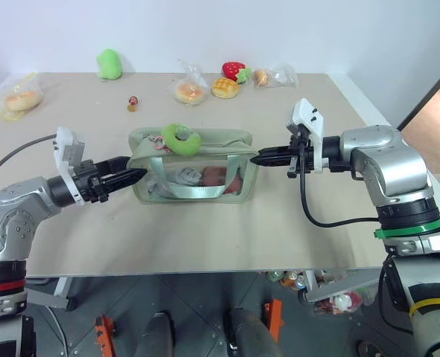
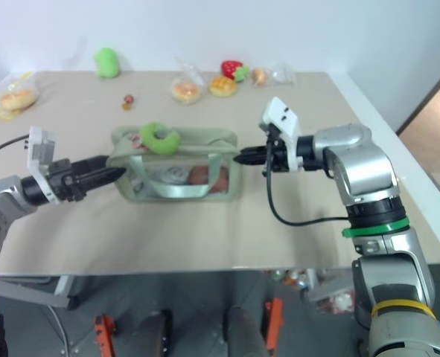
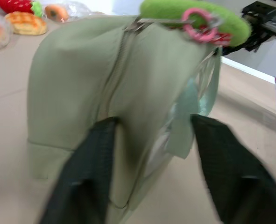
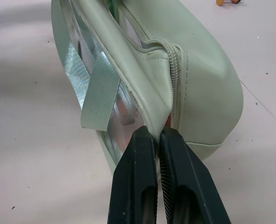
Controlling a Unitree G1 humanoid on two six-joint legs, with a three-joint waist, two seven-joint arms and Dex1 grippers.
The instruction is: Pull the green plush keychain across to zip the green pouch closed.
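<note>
Now I see the boxy sage-green fabric pouch (image 1: 191, 165) mid-table; bright-green fuzzy ring keychain (image 1: 180, 138) on top, near its left end | right gripper (image 4: 158, 135) pinched shut on pouch's end seam | left gripper (image 3: 152, 135) jaws apart, straddling opposite end

A beige table (image 1: 205, 238) carries everything. At its centre sits the pouch (image 1: 192, 167). Along the top of the frame lie a solid green plush (image 1: 109, 65) at upper left, a bagged bun (image 1: 18, 101) near the left edge, a small bead-like item (image 1: 132, 102), a bagged pastry (image 1: 189, 91), a yellow bun (image 1: 225, 88), a strawberry (image 1: 234, 71) and another clear bag (image 1: 273, 75) toward upper right
</note>
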